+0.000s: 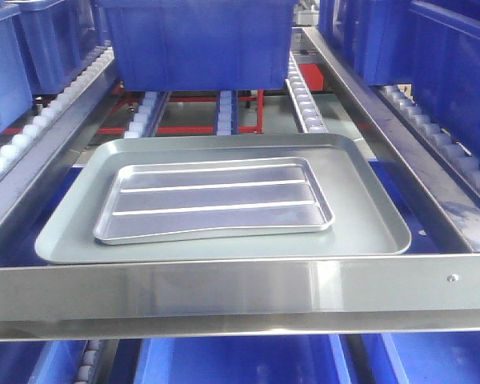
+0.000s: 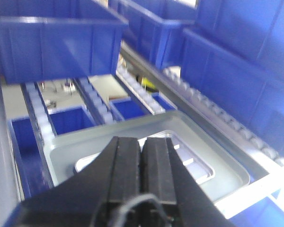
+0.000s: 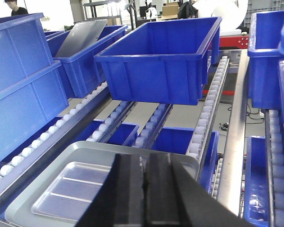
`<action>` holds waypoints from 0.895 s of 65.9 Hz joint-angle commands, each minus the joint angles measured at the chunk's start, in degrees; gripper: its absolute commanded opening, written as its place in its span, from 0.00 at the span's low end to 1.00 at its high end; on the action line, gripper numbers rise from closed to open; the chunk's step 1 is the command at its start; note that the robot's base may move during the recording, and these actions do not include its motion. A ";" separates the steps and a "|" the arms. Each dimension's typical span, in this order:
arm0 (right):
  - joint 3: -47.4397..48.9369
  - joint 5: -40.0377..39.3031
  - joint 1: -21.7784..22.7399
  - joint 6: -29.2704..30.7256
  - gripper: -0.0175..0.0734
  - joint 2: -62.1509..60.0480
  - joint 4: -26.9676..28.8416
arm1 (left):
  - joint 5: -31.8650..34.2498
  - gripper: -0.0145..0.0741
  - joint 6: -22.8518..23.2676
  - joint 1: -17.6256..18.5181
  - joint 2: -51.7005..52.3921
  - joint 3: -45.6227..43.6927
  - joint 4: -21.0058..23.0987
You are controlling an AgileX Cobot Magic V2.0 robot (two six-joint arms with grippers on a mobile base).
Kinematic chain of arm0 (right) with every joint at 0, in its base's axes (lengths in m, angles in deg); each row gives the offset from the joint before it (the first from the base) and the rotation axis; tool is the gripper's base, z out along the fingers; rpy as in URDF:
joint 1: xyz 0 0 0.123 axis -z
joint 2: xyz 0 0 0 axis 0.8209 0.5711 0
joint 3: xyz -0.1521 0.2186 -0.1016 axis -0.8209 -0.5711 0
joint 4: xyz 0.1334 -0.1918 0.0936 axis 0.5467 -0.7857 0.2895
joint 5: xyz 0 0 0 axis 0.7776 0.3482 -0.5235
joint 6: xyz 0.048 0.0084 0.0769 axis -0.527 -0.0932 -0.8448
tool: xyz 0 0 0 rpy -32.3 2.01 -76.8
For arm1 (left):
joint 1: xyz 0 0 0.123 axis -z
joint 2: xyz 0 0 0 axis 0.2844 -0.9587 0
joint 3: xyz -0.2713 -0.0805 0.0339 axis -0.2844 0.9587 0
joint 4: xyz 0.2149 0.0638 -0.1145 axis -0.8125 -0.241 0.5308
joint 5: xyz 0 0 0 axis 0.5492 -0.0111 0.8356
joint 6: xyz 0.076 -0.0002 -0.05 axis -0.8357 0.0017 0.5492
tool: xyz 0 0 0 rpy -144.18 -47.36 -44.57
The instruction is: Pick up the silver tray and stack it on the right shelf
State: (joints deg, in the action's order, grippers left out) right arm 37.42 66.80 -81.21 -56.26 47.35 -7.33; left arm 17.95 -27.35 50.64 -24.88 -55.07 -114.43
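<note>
The silver tray, shiny with two raised ribs, lies flat inside a larger dull grey tray on the right shelf, a roller rack with a broad steel front bar. In the left wrist view my left gripper is shut and empty, held short of the silver tray. In the right wrist view my right gripper is also shut and empty, short of the right side of the grey tray, with the silver tray to its left. Neither gripper shows in the front view.
A blue bin sits on the rollers just behind the trays. More blue bins stand on the neighbouring racks left and right. White roller rails run back along the shelf. Blue bins lie below the front bar.
</note>
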 commanded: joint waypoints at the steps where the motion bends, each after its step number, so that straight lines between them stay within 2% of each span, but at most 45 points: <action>1: 1.28 -3.44 0.04 0.29 0.25 -0.55 -1.13 | 3.90 0.06 0.32 0.28 3.57 -0.79 -0.75; 10: 1.28 -3.60 0.04 0.29 0.25 -0.56 -1.13 | 4.73 0.06 0.32 0.28 7.36 -0.82 -0.75; 41: 1.21 -3.49 0.04 0.29 0.25 -0.56 -1.13 | 5.52 0.06 0.32 0.28 7.39 -0.82 -0.75; 48: 0.84 -1.44 0.04 0.57 0.25 -0.61 -0.95 | 5.42 0.06 0.32 0.28 7.39 -0.82 -0.75; 52: -0.20 -0.22 0.16 3.92 0.25 -0.61 2.53 | 5.42 0.06 0.32 0.28 7.39 -0.82 -0.75; 55: -1.01 1.08 0.72 10.32 0.25 -0.63 7.99 | 5.42 0.06 0.32 0.28 7.39 -0.82 -0.75; 59: -1.99 0.61 2.68 21.80 0.25 -1.05 18.04 | 5.42 0.06 0.32 0.28 7.39 -0.82 -0.75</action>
State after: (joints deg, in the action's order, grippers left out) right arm 34.48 70.70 -80.23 -45.18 46.60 2.57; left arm 18.94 -27.35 50.64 -17.10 -54.31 -115.21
